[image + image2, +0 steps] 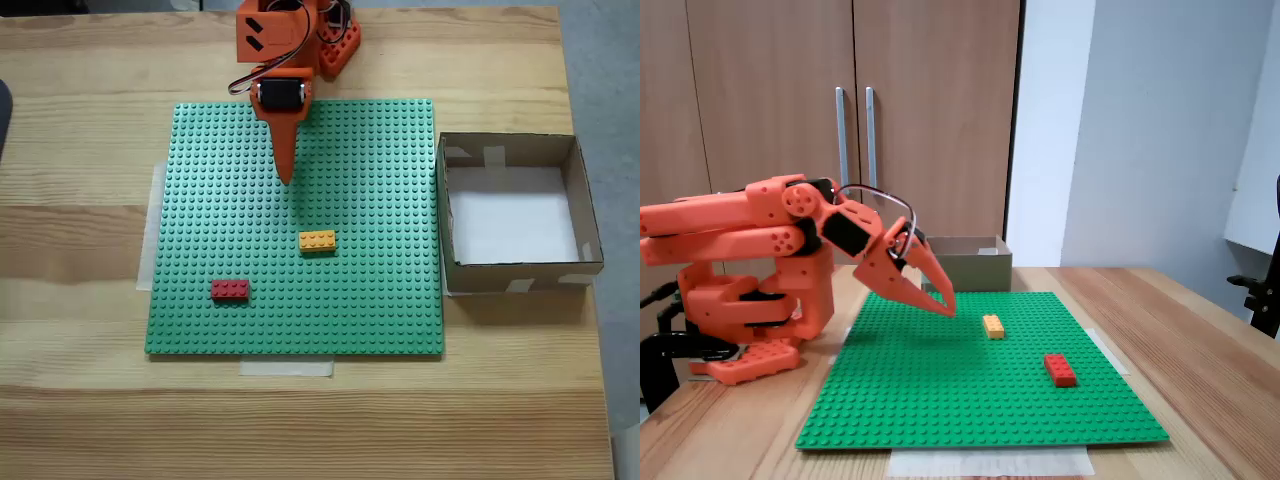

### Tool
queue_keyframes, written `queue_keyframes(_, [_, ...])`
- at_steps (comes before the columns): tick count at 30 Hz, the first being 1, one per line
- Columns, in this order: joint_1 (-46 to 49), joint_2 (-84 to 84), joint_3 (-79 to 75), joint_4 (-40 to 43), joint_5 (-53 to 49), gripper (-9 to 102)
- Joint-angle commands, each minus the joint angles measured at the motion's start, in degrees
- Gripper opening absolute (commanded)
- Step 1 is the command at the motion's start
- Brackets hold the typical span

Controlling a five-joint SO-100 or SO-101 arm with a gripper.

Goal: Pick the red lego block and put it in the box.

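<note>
Well apart, red lego block (230, 290), gripper (286, 176)

An orange plastic arm (750, 235), its links blocky with rounded corners, on a flat studded orange base (745, 362). Black servo bodies sit in the joints, one behind the gripper (287, 178), whose two fingers taper to long pointed tips. Thin cables (880, 195), black, white and red, loop over the wrist. Round holes dot the joint housings; slanted slots mark the upper link's top face.
</note>
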Motion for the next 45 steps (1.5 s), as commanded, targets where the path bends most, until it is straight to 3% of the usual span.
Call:
queue_keyframes(1, [-0.3,0.3,0.4,0.0,0.1,-1])
queue_keyframes(45, [-1.3,0.3,0.4,-0.2,-0.4,-1])
